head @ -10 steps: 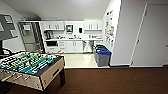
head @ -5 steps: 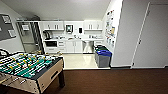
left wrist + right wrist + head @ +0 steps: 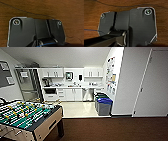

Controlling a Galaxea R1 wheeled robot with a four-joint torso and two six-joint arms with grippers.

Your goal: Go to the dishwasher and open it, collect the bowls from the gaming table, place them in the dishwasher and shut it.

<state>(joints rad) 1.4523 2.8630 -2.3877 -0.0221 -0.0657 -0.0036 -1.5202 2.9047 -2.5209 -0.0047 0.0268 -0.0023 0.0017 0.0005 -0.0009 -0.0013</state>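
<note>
phase: driving | dishwasher (image 3: 88,94) straight ahead, far end of kitchenette, past bins (image 3: 103,105) | my claws: can't tell if apart or together

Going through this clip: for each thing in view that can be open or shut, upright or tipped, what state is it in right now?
dishwasher: silver front, door shut.
white cabinets: doors shut.
bins: upright beside the wall, lids down.
door: shut.
table-football table: upright on the dark carpet; no bowls seen on it.
</note>
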